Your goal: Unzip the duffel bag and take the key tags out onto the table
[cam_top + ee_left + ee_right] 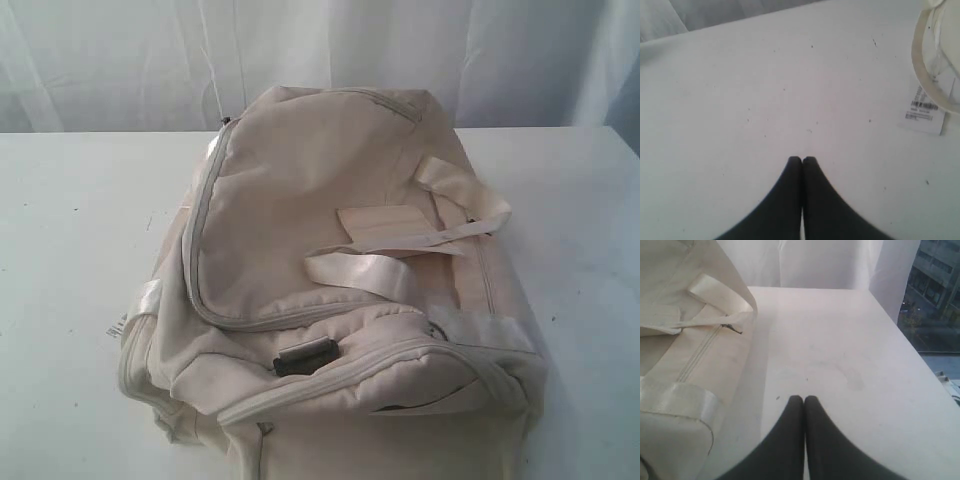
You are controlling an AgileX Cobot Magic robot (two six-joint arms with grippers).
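Observation:
The cream-beige duffel bag [340, 280] lies in the middle of the white table [80, 260], its grey zipper [200, 300] closed along the top flap and a black eyelet [302, 357] at its near end. Pale webbing straps [370, 268] lie across it. The key tags are hidden. Neither gripper shows in the exterior view. My left gripper [802, 160] is shut and empty over bare table, with a corner of the bag [935, 65] and its paper label [925, 112] off to one side. My right gripper [804, 399] is shut and empty beside the bag's side [695, 360].
A white curtain [320, 50] hangs behind the table. The right wrist view shows the table's far edge [810, 288] and a window with buildings outside [935, 295]. Bare tabletop lies on both sides of the bag.

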